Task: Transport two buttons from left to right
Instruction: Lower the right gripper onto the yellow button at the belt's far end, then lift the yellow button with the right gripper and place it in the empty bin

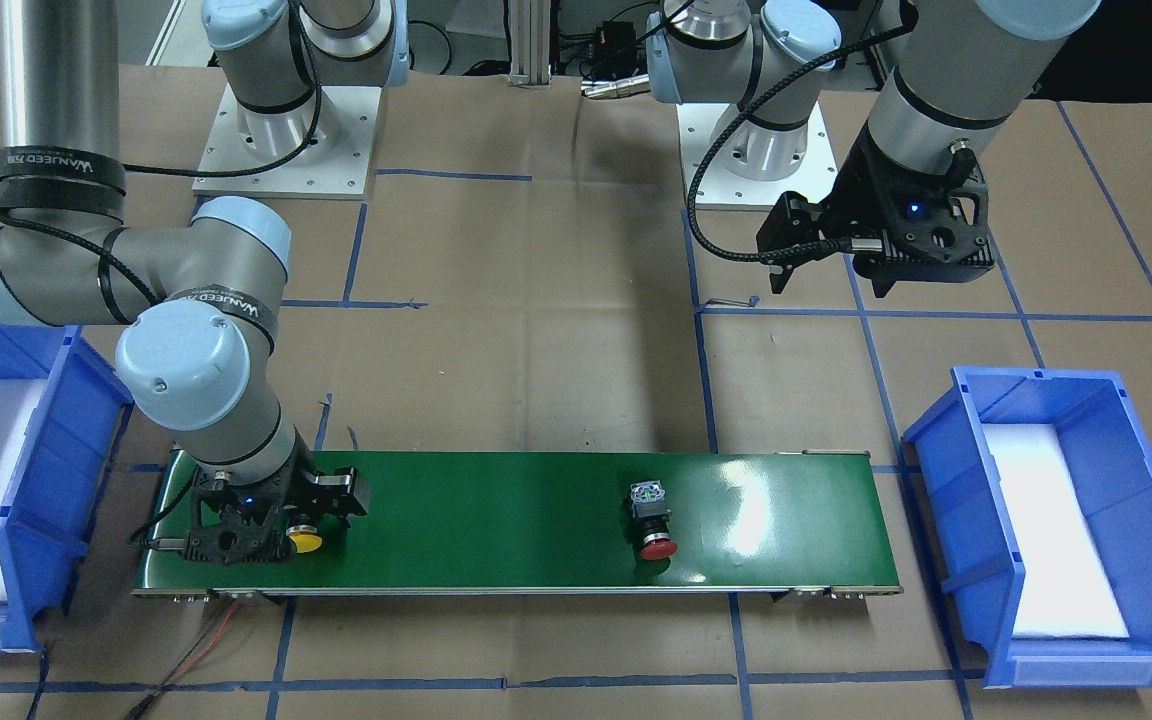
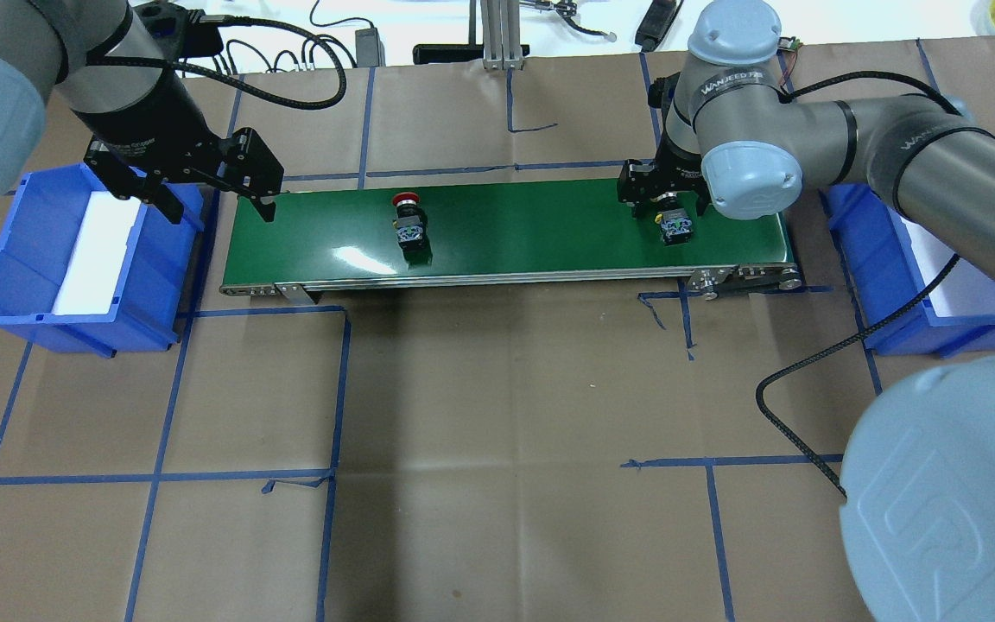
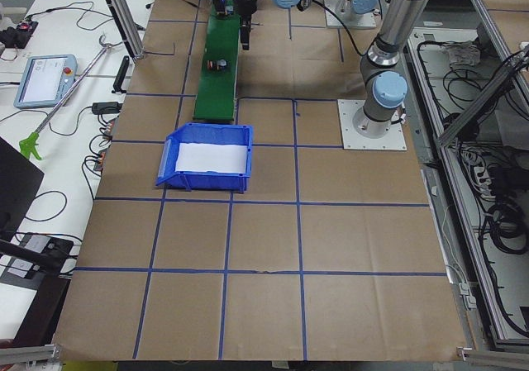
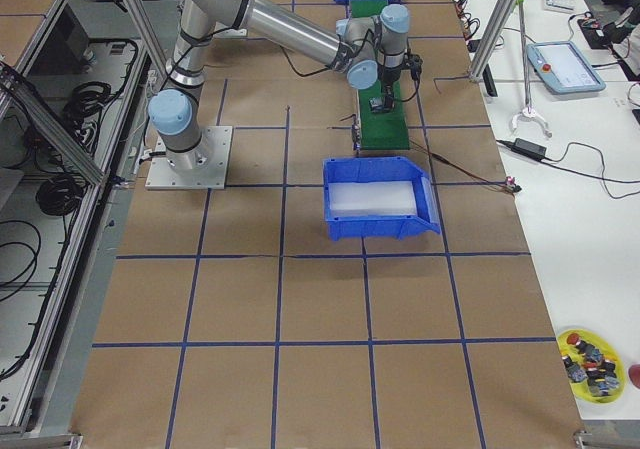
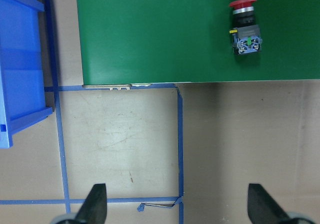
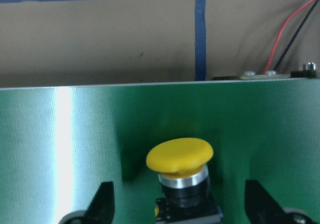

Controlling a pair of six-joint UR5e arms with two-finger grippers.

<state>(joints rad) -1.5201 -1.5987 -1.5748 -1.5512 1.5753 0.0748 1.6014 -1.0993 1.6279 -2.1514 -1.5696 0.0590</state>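
Two buttons: yellow button [image 6: 180, 156] at the green belt's [image 1: 496, 520] right end; red button [image 1: 656, 525] left of centre.
Two blue bins [image 2: 156, 294]: one beyond each belt end.
Right gripper [image 6: 178, 196]: fingers spread astride yellow button, unclamped.
Left gripper [image 5: 175, 199]: spread wide, empty.
Writing: "WANJEED" on arm strap [image 1: 56, 165].

A table [image 3: 273, 247] covered with brown paper and crossed by blue tape lines fills the view, and left of its middle stands a blue bin [image 3: 202, 179] with a white liner inside. Just beyond the bin a narrow green belt [image 3: 216, 94] runs toward the far end, and one button [image 3: 220, 64] lies on it, too small to tell its colour. The left arm [image 3: 387, 90] rises from a grey plate [image 3: 355, 137] at the right and reaches across to the belt, where the black left gripper [image 3: 245, 32] hangs beside it, and at the left a white side table [image 3: 83, 24] carries a tablet [image 3: 43, 80] and cables.
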